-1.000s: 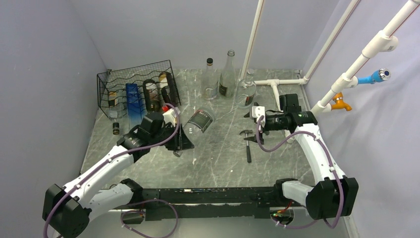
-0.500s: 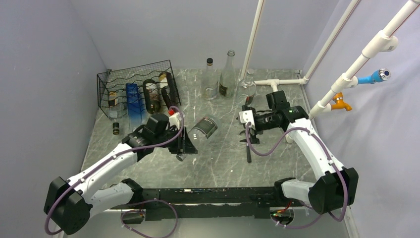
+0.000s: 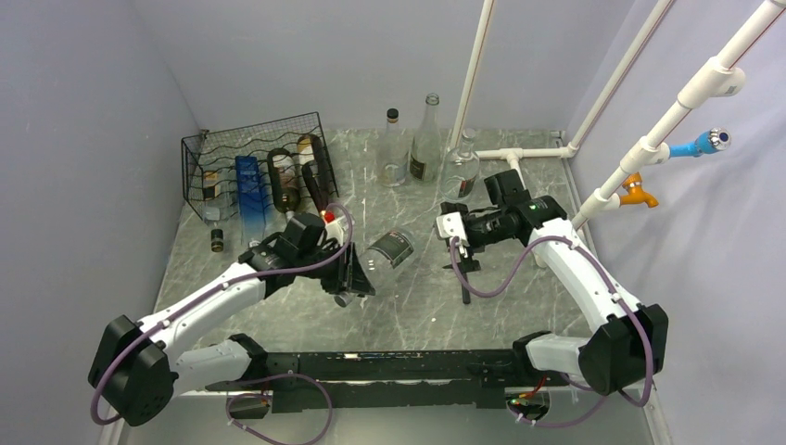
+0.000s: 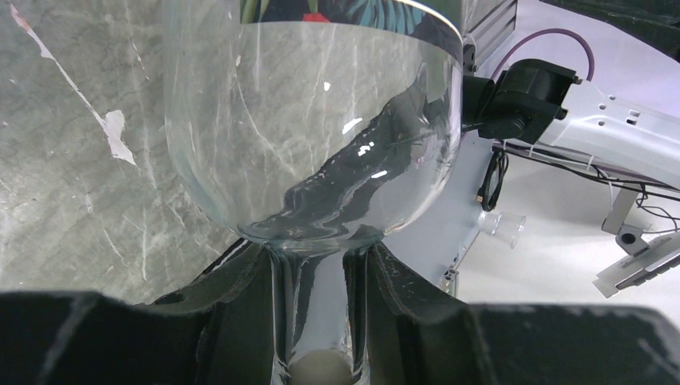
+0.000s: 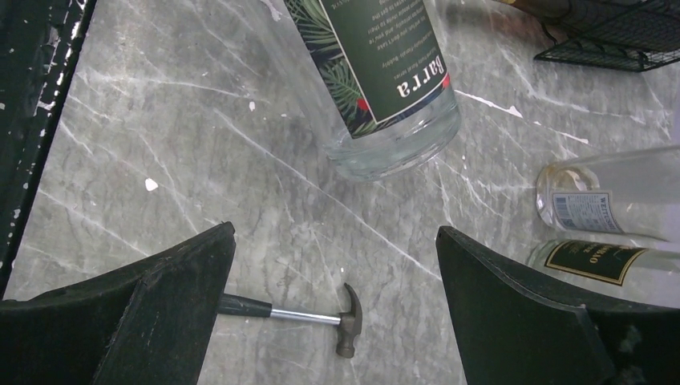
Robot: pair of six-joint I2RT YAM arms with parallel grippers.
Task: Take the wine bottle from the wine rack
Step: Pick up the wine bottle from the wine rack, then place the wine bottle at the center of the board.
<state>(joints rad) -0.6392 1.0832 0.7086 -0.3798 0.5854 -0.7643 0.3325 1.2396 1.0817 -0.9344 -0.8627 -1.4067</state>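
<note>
The wine bottle (image 3: 391, 248) is off the wine rack (image 3: 219, 159) and drifting further toward its four o'clock, neck pinched in the left gripper (image 4: 317, 269), while the right gripper (image 5: 333, 233) swings in wide open, so probably a handover to it comes next.

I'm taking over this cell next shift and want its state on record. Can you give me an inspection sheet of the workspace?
Surface: grey marbled table, a few white chips.
Job's things: wine rack at back left, other bottles in it; clear wine bottle out of the rack, held by its neck.
Clutter: hammer lying flat; three clear bottles upright at the back; small dark item by the rack.
Claws: left claw shut on the wine bottle's neck; right claw open, near the hammer.
Cables: purple cables looped along both arms.
Surroundings: grey walls; white pipes at right.
</note>
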